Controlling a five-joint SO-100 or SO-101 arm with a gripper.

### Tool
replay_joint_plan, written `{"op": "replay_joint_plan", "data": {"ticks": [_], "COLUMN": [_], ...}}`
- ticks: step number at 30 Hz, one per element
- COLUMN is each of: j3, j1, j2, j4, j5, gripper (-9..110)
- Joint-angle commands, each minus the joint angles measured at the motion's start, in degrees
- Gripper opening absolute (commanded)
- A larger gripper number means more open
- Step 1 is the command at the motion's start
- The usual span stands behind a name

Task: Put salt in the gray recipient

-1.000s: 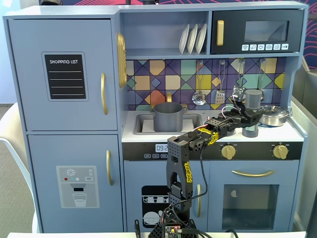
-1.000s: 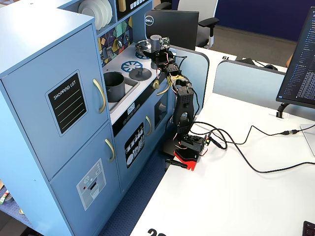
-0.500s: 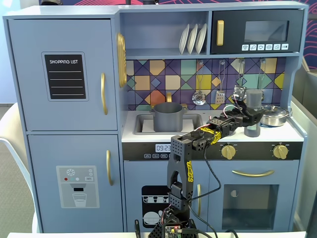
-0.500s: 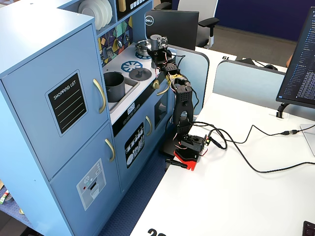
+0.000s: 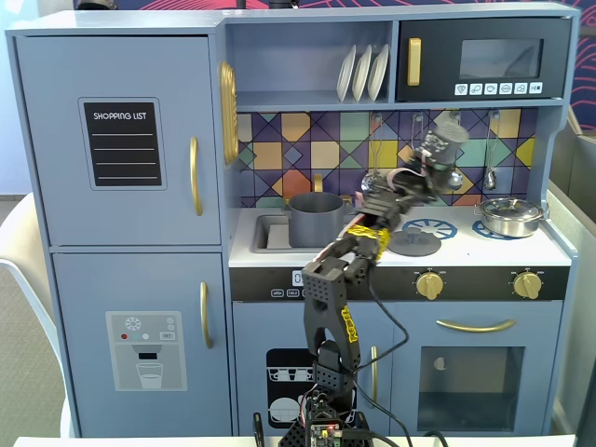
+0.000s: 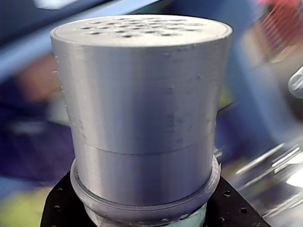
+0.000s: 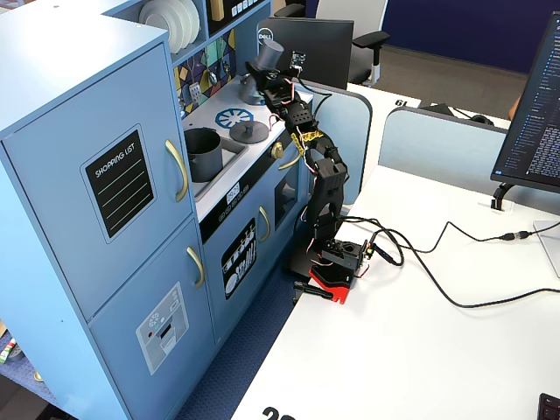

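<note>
front view, side view, wrist close-up

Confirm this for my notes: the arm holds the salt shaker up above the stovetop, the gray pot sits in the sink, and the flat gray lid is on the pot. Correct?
Not quite: the lid is not on the pot. A fixed view shows it lying on the stovetop to the pot's right, and the pot open. The rest holds: the gripper holds the salt shaker raised above the stovetop, and the pot sits in the sink.

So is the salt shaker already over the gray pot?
No: in a fixed view the gripper holds the salt shaker up by the backsplash, well right of the gray pot in the sink.
</note>
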Motion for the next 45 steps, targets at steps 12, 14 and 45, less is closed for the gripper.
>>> {"op": "replay_joint_plan", "data": {"ticks": [12,14,45], "j3": [-6.68,-9.32,-22.59], "j1": [-38.41,-40.34,-40.52], "j2": [8.53,6.68,-1.76], "j4": [19.42,21.71,36.56], "j5": [66.8,73.48,108.46], "gripper": [0,0,0]}}
